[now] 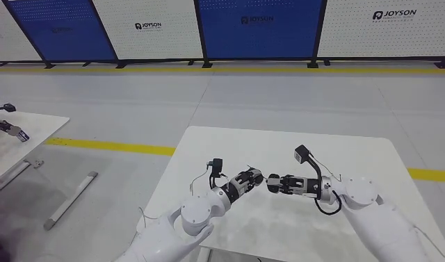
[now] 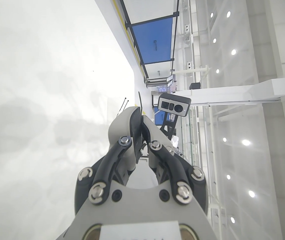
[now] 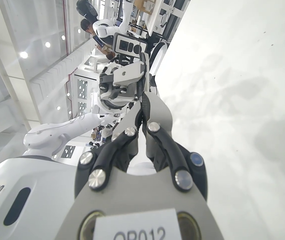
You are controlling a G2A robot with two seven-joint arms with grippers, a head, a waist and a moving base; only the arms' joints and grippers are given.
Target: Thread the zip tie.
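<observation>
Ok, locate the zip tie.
In the left wrist view the zip tie is pinched in the left gripper, its black end poking past the fingers; the top view has that gripper over the table, facing the right gripper.

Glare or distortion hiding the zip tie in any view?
Left wrist view: glare washes out the white tabletop, but the thin black zip tie in the left hand stands out; right wrist view: round ceiling lamps flare, straight edges bow; top view: even light, tie too small.

White table (image 1: 278, 145); loose black zip ties (image 2: 124, 104) lying on it.
</observation>
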